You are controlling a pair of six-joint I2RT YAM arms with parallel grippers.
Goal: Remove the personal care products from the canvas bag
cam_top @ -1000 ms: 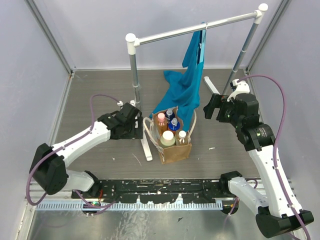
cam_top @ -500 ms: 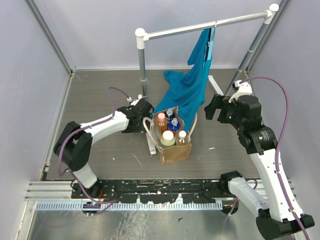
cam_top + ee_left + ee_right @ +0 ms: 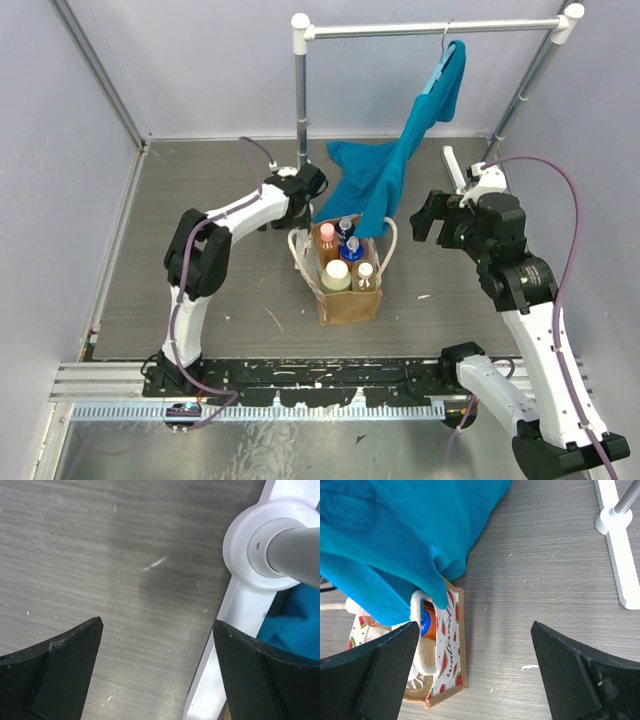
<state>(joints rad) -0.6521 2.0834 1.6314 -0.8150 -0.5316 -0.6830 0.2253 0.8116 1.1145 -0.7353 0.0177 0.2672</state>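
Shows the personal care products point(image 3: 337, 272) upright inside the canvas bag point(image 3: 350, 302) on the bench point(image 3: 250, 290), teal garment point(image 3: 385, 180) overlapping its far side; finds the left pincer point(image 3: 157, 635) spread apart, empty, beside the rack foot point(image 3: 252, 555); finds the right pincer point(image 3: 475, 645) likewise apart, hovering right of the bag.

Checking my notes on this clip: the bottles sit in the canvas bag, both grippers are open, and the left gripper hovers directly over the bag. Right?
No. The left gripper is not over the canvas bag; the left wrist view shows it over the table beside the rack's left post. The bottles do sit in the bag, and both grippers are open.
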